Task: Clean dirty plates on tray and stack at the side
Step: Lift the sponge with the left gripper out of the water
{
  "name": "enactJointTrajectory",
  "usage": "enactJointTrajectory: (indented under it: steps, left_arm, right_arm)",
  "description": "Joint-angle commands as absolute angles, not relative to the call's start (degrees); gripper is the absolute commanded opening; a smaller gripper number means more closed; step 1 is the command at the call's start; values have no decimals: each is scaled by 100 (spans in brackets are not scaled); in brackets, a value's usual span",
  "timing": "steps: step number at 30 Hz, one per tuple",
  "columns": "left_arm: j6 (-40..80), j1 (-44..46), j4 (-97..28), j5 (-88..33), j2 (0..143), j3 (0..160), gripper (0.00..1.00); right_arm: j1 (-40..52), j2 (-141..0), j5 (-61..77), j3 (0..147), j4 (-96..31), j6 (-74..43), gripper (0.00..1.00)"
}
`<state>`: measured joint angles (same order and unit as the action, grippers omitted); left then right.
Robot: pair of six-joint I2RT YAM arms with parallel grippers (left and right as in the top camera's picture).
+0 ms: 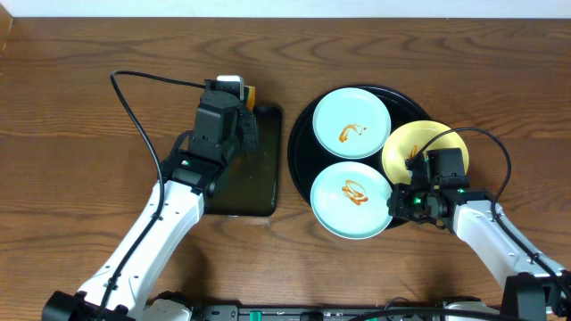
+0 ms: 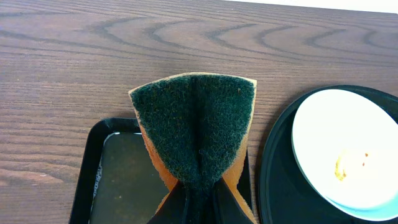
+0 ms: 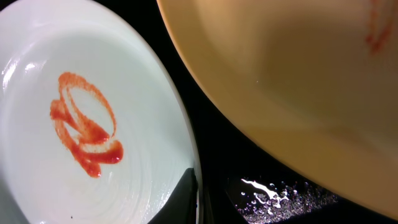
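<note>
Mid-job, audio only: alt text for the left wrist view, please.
The left tool pinches a folded sponge, dark green scouring side toward the camera, above a black basin holding shallow liquid. At right, a pale plate with a faint sauce smear sits on the black tray.

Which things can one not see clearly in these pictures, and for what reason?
- Right gripper, open or shut: overhead, its own body covers the fingers; the right wrist view is too close.
- Yellow plate sauce mark: right wrist, cut off by the frame edge.
- Basin contents: left wrist, the sponge hides much.
</note>
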<state>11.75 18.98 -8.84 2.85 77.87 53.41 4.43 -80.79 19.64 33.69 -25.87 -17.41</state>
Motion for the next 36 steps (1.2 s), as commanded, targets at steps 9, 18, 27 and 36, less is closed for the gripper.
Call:
enactJointTrajectory:
  steps: [9, 18, 27, 36]
  left_arm:
    - [1096, 1894, -845, 373, 7660, 5498, 7]
    - [1096, 1894, -888, 373, 7662, 5498, 7]
    - [1100, 1896, -1035, 370, 7662, 5498, 7]
    - [1529, 1896, -2093, 366, 7848, 5443, 7]
  right_arm:
    - [497, -8112, 1970, 3470, -2567, -1710, 4]
    - [497, -8112, 1973, 3470, -2569, -1712, 4]
    - [497, -8112, 1970, 3470, -2569, -1712, 3]
    - [497, -8112, 1973, 3470, -2547, -1712, 1]
